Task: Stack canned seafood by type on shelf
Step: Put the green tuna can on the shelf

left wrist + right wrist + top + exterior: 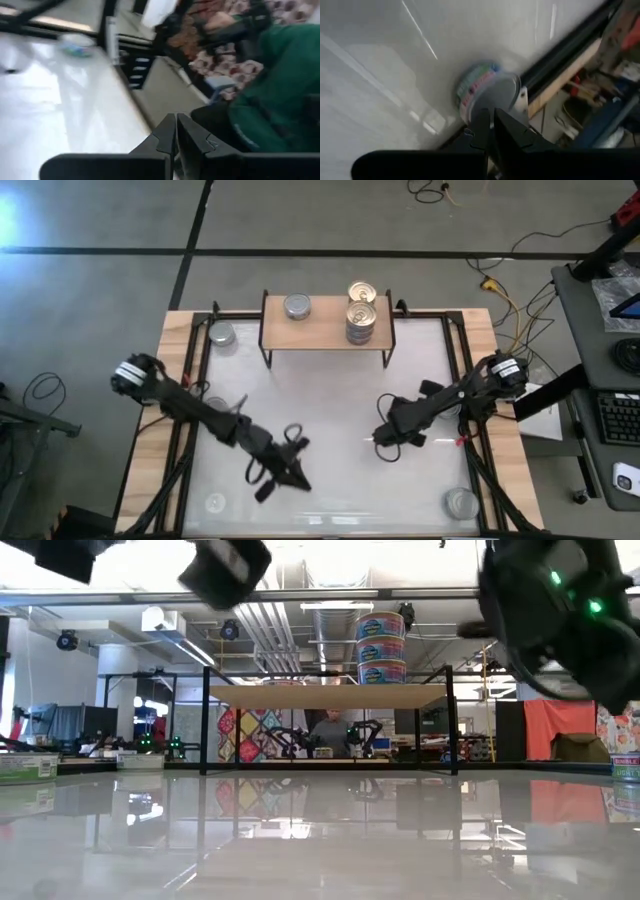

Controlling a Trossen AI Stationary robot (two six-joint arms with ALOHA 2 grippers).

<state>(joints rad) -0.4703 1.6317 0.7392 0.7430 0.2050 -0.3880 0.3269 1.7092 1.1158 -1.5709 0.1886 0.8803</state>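
On the shelf [325, 330] at twelve o'clock, a stack of gold-topped tins [361, 320] is standing at the right end, one more gold top just behind it, and a single silver-grey tin [296, 306] is sitting toward the left; I am reading that as sorting by type. I am holding the left gripper [290, 465] at six o'clock and the right gripper [384, 448] near four o'clock, both with fingers pressed together, carrying nothing. Silver tins are waiting at five o'clock [461, 502], seven o'clock [214, 503] and eleven o'clock [221, 334]. The right wrist camera is facing one [487, 95]: dull lid, printed label.
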